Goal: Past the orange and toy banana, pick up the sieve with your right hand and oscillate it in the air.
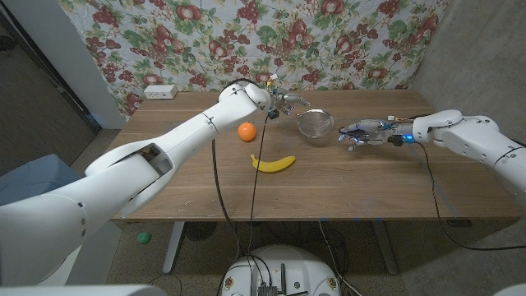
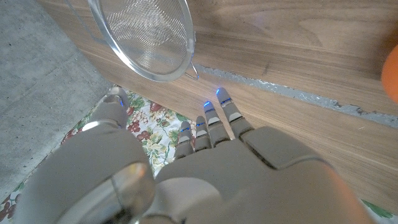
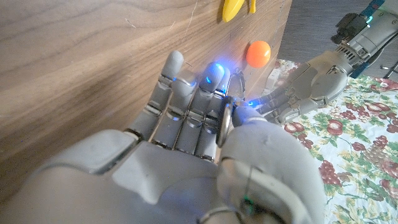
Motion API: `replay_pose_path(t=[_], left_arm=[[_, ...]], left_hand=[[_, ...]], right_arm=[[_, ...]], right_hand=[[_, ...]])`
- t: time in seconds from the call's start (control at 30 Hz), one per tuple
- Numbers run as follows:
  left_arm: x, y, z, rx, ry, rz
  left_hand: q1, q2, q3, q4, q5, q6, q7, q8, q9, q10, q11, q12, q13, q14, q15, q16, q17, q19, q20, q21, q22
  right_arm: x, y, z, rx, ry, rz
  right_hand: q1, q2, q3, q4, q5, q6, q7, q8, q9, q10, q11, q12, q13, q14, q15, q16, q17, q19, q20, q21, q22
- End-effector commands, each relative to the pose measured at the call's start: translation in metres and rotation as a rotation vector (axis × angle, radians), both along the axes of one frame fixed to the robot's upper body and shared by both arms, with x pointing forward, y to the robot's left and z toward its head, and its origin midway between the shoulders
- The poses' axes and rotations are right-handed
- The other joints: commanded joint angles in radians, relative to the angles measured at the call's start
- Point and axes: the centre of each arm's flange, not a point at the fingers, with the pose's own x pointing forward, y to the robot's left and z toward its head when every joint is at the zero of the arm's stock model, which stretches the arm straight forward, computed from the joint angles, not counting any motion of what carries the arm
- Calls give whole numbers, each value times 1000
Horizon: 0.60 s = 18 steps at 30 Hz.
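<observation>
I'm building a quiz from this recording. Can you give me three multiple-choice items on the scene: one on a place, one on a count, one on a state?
1. Which thing lies nearest the robot's edge of the table?
A. the sieve
B. the orange
C. the toy banana

2. How many fruit-shaped things are on the table?
A. two
B. three
C. four

3. What is the left robot hand doing?
A. gripping the orange
B. holding nothing, fingers stretched out
C. lifting the toy banana

Answers:
1 C: in the head view the toy banana lies closer to the robot than the orange and the sieve.
2 A: the only fruit on the table is the orange and the toy banana.
3 B: the left robot hand has straight fingers with nothing in them, beside the sieve.
</observation>
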Motion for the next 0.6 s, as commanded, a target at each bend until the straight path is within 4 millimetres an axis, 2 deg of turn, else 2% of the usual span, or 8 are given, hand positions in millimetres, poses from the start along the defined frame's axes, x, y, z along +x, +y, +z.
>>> replay_pose_path(t=[0.03,0.17,0.27,0.3,0.47,0.6], left_arm=[[-15,17,2,-103,-73,-14],[-22,25,3,-154,-114,-38],[-27,30,3,-171,-148,-50],[-28,32,4,-172,-152,-56],[-31,43,0,-243,-162,-116],[-34,51,-6,-302,-190,-153]], left_hand=[[-18,-2,-5,1,-1,-29,-13,6,0,-43,4,1,2,-44,11,-3,0,-22,4,-13,0],[-43,3,-9,10,-4,-56,-26,6,-1,-73,3,3,1,-69,14,1,1,-32,4,-23,0],[-93,12,-20,26,-9,-104,-53,5,-2,-123,-1,4,-1,-104,19,5,5,-35,5,-32,0],[-106,13,-23,30,-11,-111,-71,6,-3,-133,-2,4,-1,-118,17,4,5,-36,4,-35,1],[-140,23,-29,42,-15,-108,-90,14,-4,-138,-4,11,-2,-136,20,7,7,-41,7,-42,1],[-162,33,-31,50,-16,-92,-96,21,-5,-130,-10,18,-3,-144,15,10,8,-45,7,-47,1]], right_arm=[[-2,-1,1,16,-4,9],[-4,-2,0,23,-6,7],[-5,-2,0,30,-8,5],[-5,-2,0,30,-10,4],[-7,-3,0,37,-13,1],[-8,-3,0,47,-14,2]], right_hand=[[14,-2,5,7,6,42,33,-5,3,-1,-12,7,4,-7,-63,13,-1,-5,-76,15,-3],[17,-3,6,7,6,43,33,-8,7,1,-14,7,-4,-9,-63,20,-1,-8,-78,25,-7],[18,-3,6,7,6,44,33,-11,8,2,-12,8,-7,-10,-63,24,-1,-9,-78,31,-9],[19,-3,6,7,6,44,33,-12,9,-1,-13,12,0,-11,-63,26,-1,-10,-78,33,-10],[21,-3,6,8,6,48,33,-16,10,-3,-11,19,6,-12,-63,34,-1,-13,-77,43,-15],[22,-3,6,8,6,49,34,-19,10,-3,-13,20,6,-11,-63,38,-1,-13,-77,48,-17]])
